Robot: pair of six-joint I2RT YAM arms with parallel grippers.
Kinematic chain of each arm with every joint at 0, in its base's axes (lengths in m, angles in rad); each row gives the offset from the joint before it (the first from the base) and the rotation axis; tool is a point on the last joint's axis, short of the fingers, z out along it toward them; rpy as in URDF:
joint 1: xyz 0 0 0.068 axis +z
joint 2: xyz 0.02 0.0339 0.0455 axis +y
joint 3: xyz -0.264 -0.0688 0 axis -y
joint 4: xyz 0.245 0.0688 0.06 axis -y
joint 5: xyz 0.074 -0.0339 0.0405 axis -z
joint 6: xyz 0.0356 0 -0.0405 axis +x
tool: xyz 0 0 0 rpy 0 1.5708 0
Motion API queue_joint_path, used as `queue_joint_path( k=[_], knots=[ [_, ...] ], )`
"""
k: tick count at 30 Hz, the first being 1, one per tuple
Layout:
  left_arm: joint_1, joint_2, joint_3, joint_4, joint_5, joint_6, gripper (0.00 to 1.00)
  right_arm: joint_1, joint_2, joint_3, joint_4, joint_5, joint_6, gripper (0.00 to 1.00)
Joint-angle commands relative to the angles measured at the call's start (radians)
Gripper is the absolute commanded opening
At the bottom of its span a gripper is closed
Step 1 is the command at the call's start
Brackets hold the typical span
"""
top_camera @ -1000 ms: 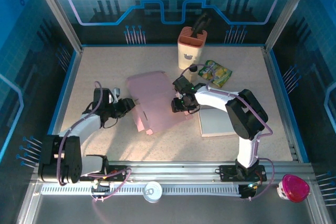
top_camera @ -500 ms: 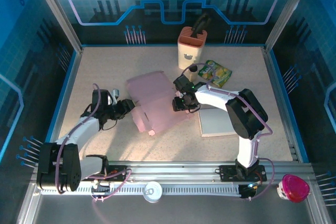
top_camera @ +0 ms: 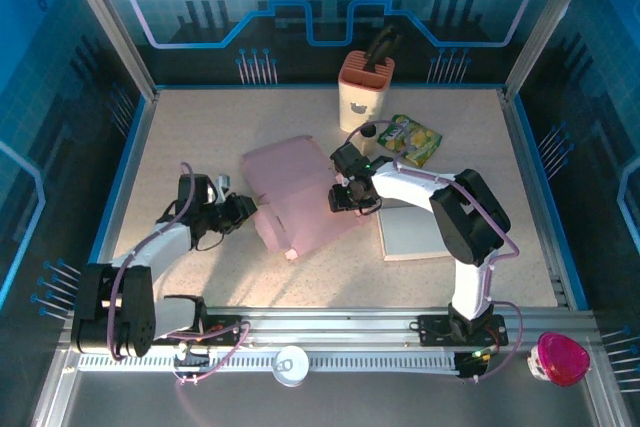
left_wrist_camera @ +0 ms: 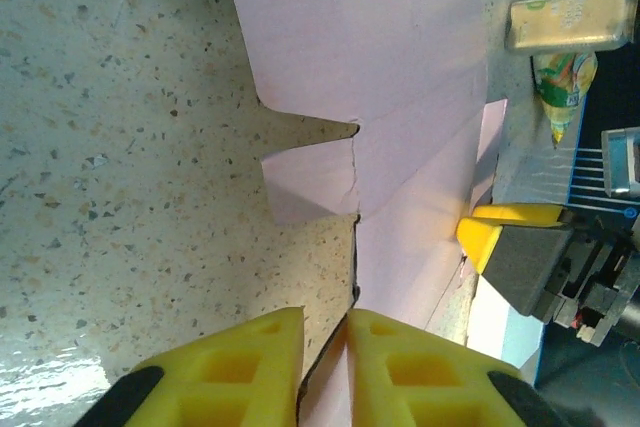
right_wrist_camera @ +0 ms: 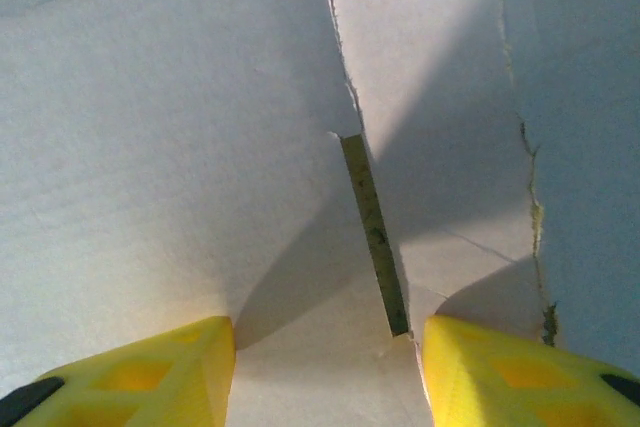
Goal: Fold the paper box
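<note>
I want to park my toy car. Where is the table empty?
The biggest bare patch of table is the back left corner, between the left wall and the pink paper. Another runs along the front, below the paper. The middle is crowded: the left gripper and right gripper at the paper, then the cup, snack bag and white board.

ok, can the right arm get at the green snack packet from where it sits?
Probably yes. The green packet lies just beyond the right gripper, nothing between them. The gripper stands open on the pink paper box, so it need only lift off.
</note>
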Motion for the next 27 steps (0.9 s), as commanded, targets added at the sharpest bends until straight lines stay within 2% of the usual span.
queue_joint_path(
  k=[1,4,8,13,16,20,23,27],
  knots=[
    [-0.007,-0.012,-0.01,0.006,0.022,-0.01,0.12,-0.006,0.0,0.011,-0.022,0.0,-0.005,0.52],
    [-0.007,-0.013,-0.013,0.022,0.028,-0.034,0.0,-0.003,-0.04,-0.008,-0.008,-0.008,0.006,0.52],
    [-0.007,-0.042,-0.032,0.066,0.041,-0.124,0.0,-0.001,-0.165,-0.072,0.021,-0.03,0.055,0.56],
    [-0.006,-0.132,-0.032,0.097,0.049,-0.272,0.0,-0.001,-0.407,-0.269,0.163,-0.116,0.253,0.65],
    [-0.004,-0.173,-0.009,0.078,0.051,-0.313,0.0,0.017,-0.542,-0.421,0.305,-0.169,0.407,0.68],
    [-0.003,-0.206,0.007,0.07,0.058,-0.345,0.0,0.058,-0.643,-0.566,0.476,-0.192,0.612,0.7],
    [-0.004,-0.21,-0.004,0.088,0.065,-0.367,0.0,0.077,-0.648,-0.675,0.712,-0.216,0.806,0.72],
    [-0.003,-0.22,-0.014,0.102,0.071,-0.387,0.0,0.109,-0.555,-0.777,1.052,-0.207,1.024,0.72]
  ],
)
